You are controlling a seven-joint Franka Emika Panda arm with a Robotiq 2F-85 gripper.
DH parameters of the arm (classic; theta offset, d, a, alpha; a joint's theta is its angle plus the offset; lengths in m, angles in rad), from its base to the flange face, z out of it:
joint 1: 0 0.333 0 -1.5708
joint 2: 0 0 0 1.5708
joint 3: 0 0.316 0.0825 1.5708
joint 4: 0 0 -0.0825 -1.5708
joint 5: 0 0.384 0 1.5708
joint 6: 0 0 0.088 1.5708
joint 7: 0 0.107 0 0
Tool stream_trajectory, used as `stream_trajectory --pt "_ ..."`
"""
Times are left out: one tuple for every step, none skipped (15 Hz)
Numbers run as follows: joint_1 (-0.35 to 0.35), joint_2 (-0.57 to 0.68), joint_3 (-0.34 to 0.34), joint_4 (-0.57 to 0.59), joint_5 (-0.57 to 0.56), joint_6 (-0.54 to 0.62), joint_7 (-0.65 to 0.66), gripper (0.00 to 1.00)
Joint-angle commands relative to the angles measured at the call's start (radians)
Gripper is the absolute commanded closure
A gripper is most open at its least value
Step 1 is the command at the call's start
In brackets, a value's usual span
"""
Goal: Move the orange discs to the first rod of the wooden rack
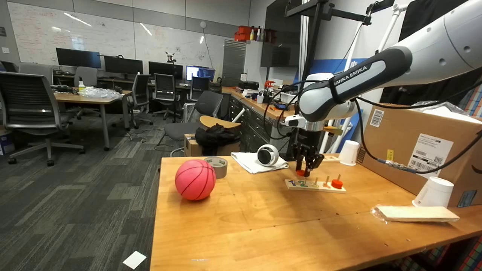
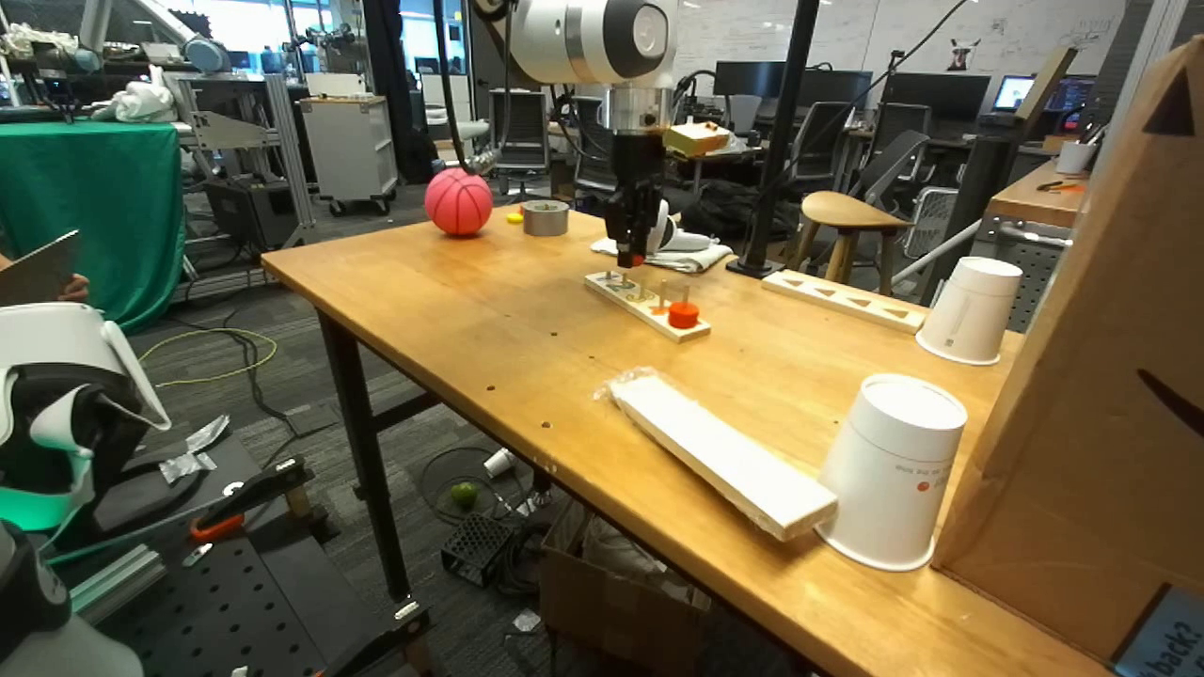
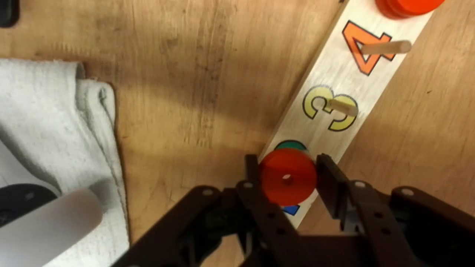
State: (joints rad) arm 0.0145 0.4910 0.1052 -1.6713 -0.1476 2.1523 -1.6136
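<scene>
- Nearest the wrist camera, the end effector [image 3: 287,168] grips an orange disc [image 3: 287,194], its two fingers [image 3: 330,176] pressed to opposite sides of the rim.
- Raised above the wooden rack [image 3: 315,139], that disc partly hides a green numeral [image 3: 291,144] and a blue numeral [image 3: 291,210] in the wrist view.
- Rack position, in an exterior view: nearer the far edge of the surface [image 1: 241,233] than the near edge; around its end peg [image 1: 339,176] sits another orange disc [image 1: 337,184] or a stack of them; which, I cannot tell.
- Pinkish-red basketball [image 1: 196,180]: by the left edge, a roll of grey tape [image 1: 221,168] near it.
- Folded white cloth [image 1: 247,164]: at the far edge.
- Cardboard box [image 1: 399,130]: at the right edge, two upturned paper cups [image 1: 349,153] beside it.
</scene>
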Motion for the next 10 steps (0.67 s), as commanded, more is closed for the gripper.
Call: stream_trajectory --pt "-0.015 -0.030 -0.016 0.016 -0.020 -0.045 -0.010 0.83" --pt "-0.018 -0.037 -0.021 0.012 -0.021 -0.046 -0.008 0.83" --pt "-0.020 -0.043 -0.026 0.009 -0.023 -0.047 -0.005 0.83" --pt "-0.024 -0.052 -0.031 0.004 -0.023 -0.053 -0.003 0.83" --pt "-0.025 -0.056 -0.035 0.004 -0.024 -0.059 -0.001 0.83" --pt "-0.028 -0.064 -0.039 -0.002 -0.023 -0.060 0.000 0.83" --pt "-0.032 -0.071 -0.040 -0.006 -0.019 -0.062 -0.003 0.83" --pt "-0.035 -0.080 -0.044 -0.013 -0.020 -0.064 0.000 0.83" --pt "-0.037 -0.086 -0.046 -0.017 -0.019 -0.066 0.001 0.83" --pt "-0.040 -0.094 -0.048 -0.022 -0.017 -0.068 0.002 0.83"
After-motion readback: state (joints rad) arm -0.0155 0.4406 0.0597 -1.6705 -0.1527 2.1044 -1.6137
